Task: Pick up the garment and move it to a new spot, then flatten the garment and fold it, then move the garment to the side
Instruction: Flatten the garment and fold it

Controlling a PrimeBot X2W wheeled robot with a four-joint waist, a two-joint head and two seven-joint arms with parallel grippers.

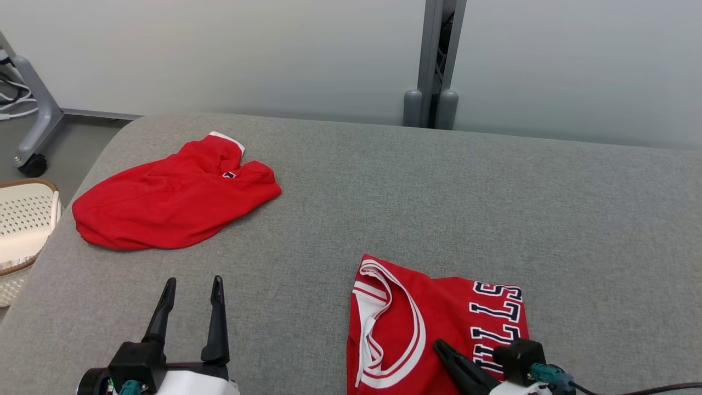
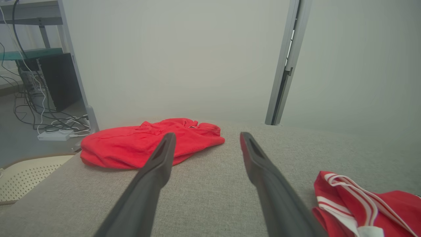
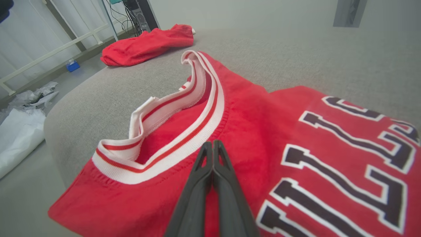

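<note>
At front right, the jersey (image 1: 439,312) is lying folded directly under the right gripper (image 3: 213,142), whose fingers are pressing together, empty. The left gripper (image 1: 193,281) is gaping, farther off.

Head view downward, wrist views low, sharing the jersey (image 1: 406,329)

Pale grey wall panels (image 1: 219,55) run across the top, split right of centre by a grey post (image 1: 433,55). Upper left, a wheeled stand leg (image 1: 37,130) sits on grey floor (image 1: 82,148); a cream perforated basket (image 1: 24,214) sits at the left edge beside the grey padded table (image 1: 411,181).
</note>
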